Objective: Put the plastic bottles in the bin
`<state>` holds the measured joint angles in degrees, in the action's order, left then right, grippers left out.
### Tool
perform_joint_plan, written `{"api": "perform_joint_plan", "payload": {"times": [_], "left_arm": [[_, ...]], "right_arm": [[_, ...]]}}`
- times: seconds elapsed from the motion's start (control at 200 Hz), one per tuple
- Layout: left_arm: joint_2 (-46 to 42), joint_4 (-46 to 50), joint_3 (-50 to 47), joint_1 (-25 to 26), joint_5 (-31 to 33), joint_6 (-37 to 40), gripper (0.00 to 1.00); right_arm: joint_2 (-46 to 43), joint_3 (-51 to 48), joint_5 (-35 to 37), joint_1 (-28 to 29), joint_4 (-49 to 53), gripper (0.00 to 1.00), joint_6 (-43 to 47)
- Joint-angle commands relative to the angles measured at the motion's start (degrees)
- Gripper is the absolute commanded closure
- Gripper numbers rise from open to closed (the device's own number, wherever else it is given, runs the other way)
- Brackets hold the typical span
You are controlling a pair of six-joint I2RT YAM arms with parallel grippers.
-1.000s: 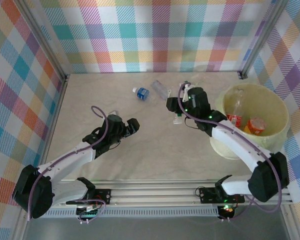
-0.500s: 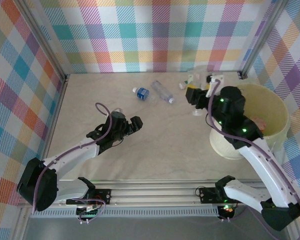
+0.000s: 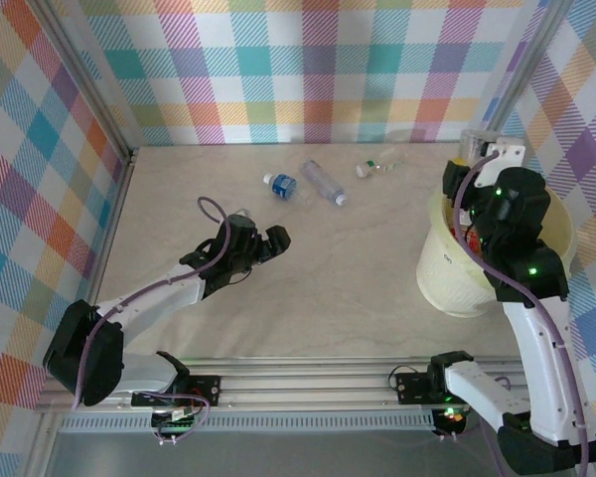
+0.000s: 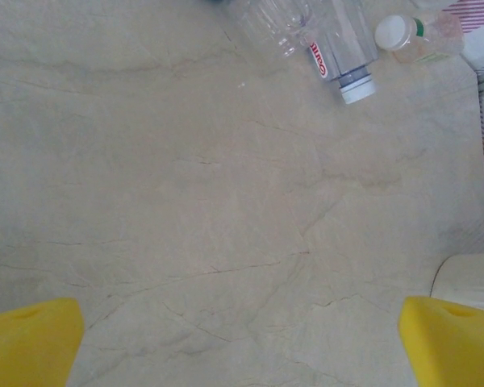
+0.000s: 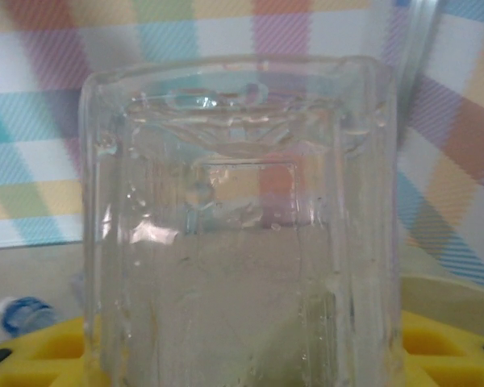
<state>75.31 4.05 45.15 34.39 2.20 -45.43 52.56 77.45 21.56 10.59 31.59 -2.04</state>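
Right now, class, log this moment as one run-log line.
left gripper: open, above table | right gripper: shut on clear bottle, at bin rim | table: three bottles lying loose

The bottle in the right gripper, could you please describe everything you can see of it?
The bottle is clear plastic with a squarish body and faint vertical ridges, seemingly empty; no label or cap shows. The right gripper holds it between its yellow fingers, what looks like its base pointing away from the wrist camera. From above, it hangs about over the far rim of the bin.
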Motion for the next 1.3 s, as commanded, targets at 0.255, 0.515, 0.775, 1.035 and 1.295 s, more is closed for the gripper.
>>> {"api": "perform_joint_plan", "payload": {"times": [0.255, 0.515, 0.775, 1.035, 1.295], "left_arm": [[1.12, -1.06, 2.34, 0.76, -1.31, 0.36, 0.0], [-0.14, -0.1, 1.7, 0.76, -0.43, 0.44, 0.0], [0.5, -0.79, 1.7, 0.78, -1.01, 0.24, 0.0], [-0.09, -0.35, 0.97, 0.89, -0.53, 0.43, 0.0], [-1.0, -0.8, 0.14, 0.94, -0.22, 0.42, 0.0]], "right_arm": [[0.05, -0.41, -3.5, -10.73, 6.11, 1.0, -0.25], [2.09, -3.26, 0.3, -18.98, 1.68, 0.93, -2.25], [2.26, -10.32, -1.76, -23.38, -16.01, 0.85, -5.28], [4.79, -14.4, -3.38, -24.49, -24.09, 0.84, -5.54], [5.98, -16.1, -8.37, -25.95, -25.61, 0.35, -5.63]]}}
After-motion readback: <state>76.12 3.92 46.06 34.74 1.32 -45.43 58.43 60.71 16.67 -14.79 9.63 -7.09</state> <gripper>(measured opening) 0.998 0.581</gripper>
